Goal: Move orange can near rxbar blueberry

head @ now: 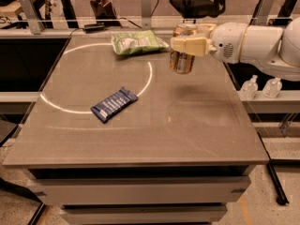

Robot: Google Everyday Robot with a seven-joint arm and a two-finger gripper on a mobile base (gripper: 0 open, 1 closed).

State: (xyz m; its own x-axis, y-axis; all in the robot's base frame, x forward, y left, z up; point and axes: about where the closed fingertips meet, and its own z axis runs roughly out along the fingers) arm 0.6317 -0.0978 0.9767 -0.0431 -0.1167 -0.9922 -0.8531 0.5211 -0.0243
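The orange can is an orange-bronze drink can with a silver rim. My gripper is shut on it and holds it upright in the air above the right half of the table, with the white arm reaching in from the right. The rxbar blueberry is a flat dark blue wrapper with white lettering. It lies on the table left of centre, well to the left of and nearer than the can.
A green crinkly bag lies at the table's far edge, just left of the can. The grey table has a bright ring reflection. Two small clear bottles stand on a ledge past the right edge.
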